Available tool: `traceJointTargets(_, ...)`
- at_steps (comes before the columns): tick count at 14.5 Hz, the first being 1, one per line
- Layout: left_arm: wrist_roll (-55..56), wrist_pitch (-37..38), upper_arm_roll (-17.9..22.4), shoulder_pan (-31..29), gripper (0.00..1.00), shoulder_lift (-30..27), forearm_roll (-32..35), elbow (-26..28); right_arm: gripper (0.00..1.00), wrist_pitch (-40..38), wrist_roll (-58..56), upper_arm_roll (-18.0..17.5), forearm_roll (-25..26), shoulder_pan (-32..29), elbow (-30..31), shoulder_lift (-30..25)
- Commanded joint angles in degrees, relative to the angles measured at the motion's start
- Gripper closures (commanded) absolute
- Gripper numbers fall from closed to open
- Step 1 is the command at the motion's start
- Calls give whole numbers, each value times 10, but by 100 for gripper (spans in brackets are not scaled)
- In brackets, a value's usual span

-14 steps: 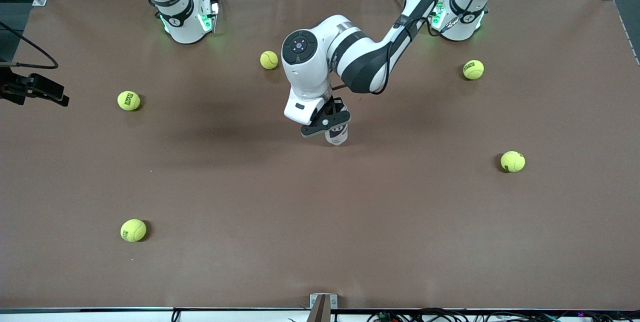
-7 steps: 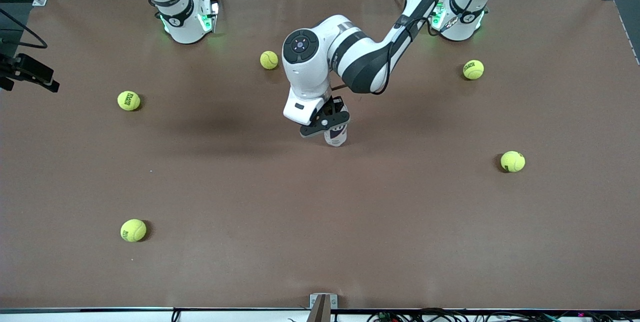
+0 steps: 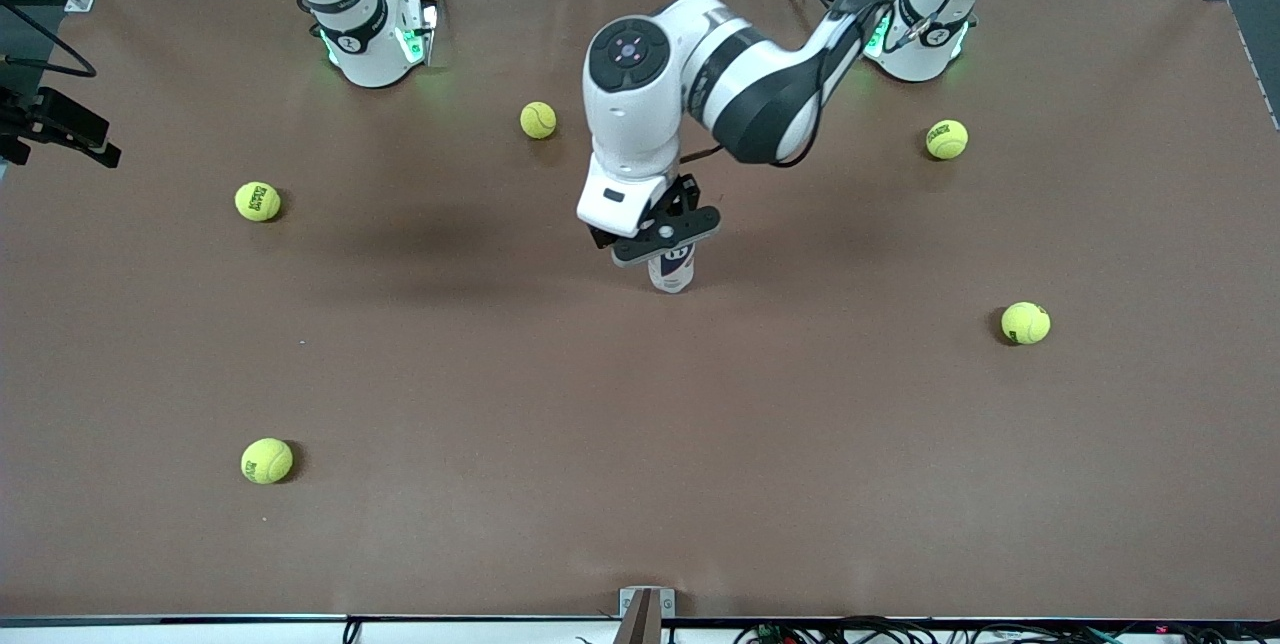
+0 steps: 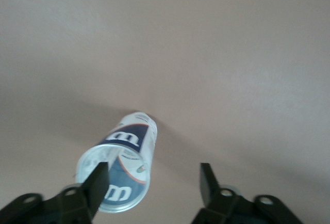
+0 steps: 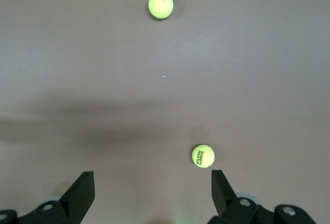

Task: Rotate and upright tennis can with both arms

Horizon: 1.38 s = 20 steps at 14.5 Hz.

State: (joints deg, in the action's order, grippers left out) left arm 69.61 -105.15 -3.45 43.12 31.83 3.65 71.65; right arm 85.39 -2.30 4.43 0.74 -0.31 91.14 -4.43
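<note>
Centrally, we are hovering our left gripper (image 3: 668,242) over the upright can (image 3: 672,271) at mid-table, apparently clearing it. Left wrist: our fingers (image 4: 97,187) are spreading wide, holding nothing, the can (image 4: 120,167) standing free. Right wrist: our right gripper (image 5: 150,193) is waiting open above two balls (image 5: 203,156).

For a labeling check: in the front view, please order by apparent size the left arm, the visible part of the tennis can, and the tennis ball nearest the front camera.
1. left arm, by far the largest.
2. tennis ball and tennis can: similar; the can is partly hidden under the left gripper, so no ranking.
</note>
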Motion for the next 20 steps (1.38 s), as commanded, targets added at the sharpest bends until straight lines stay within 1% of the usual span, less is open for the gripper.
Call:
traceJointTargets(1, -9, 21, 5, -48, 0, -56, -2, 10, 0, 12, -5, 3, -5, 5, 21, -20)
traceJointTargets(2, -20, 32, 5, -69, 0, -67, -1, 11, 0, 13, -5, 3, -6, 5, 21, -20)
traceJointTargets(3, -55, 54, 5, -87, 0, -76, 0, 11, 0, 14, -5, 3, -8, 4, 19, -20)
traceJointTargets(4, -108, 77, 5, -111, 0, -89, 0, 12, 0, 14, -6, 3, -9, 5, 19, -20)
traceJointTargets(6, -180, 104, 4, -158, 0, -117, 0, 21, 0, 14, -5, 3, -9, 5, 19, -20)
traceJointTargets(11, -382, 155, 2, -278, 0, -169, -1, 22, 0, 6, -5, 2, -11, 7, 19, -20)
traceJointTargets(13, -488, 181, 1, -324, 0, -188, -3, 24, 0, 5, -5, 2, -11, 7, 20, -20)
traceJointTargets(15, -560, 195, 0, -365, 0, -200, -10, 24, 0, 4, -5, 2, -11, 7, 19, -19)
traceJointTargets(18, -646, 199, -1, -406, 0, -209, -15, 24, 0, 3, -5, 2, -11, 7, 19, -19)
traceJointTargets(20, -661, 200, -1, -418, 0, -208, -26, 21, 0, 3, -5, 2, -10, 7, 19, -19)
